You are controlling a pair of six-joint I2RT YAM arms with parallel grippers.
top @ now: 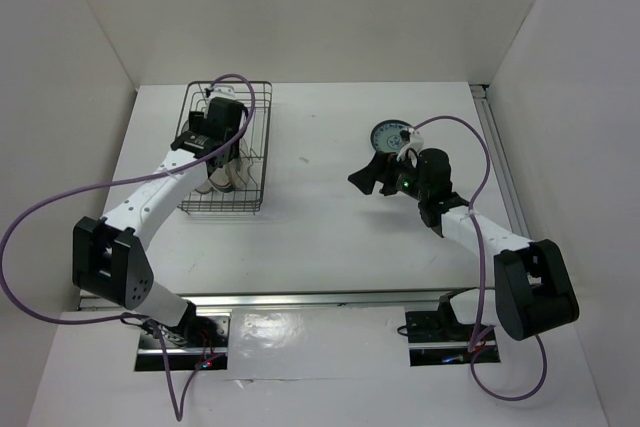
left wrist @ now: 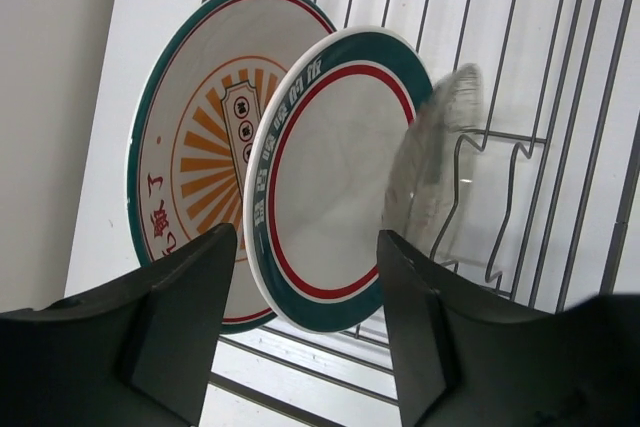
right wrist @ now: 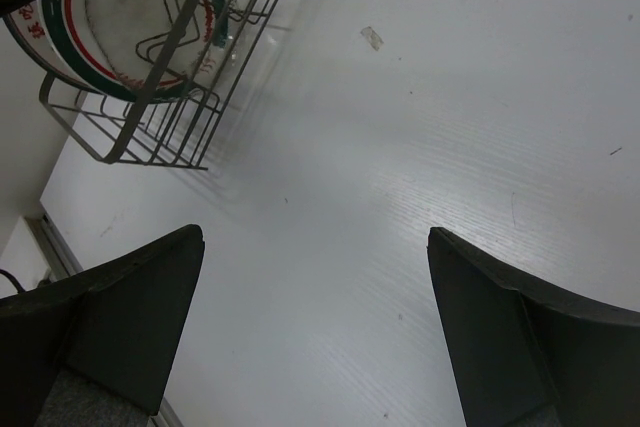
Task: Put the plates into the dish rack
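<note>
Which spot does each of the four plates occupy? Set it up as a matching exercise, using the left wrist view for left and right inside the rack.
Plates:
1. sunburst plate
2. green-and-red-rimmed plate
3. clear grey plate
4. teal plate

Places:
A. middle of the row in the dish rack
B. lying on the table, outside the rack
C. left end of the row
D. right end of the row

Pairs: 1-C, 2-A, 3-D, 4-B
</note>
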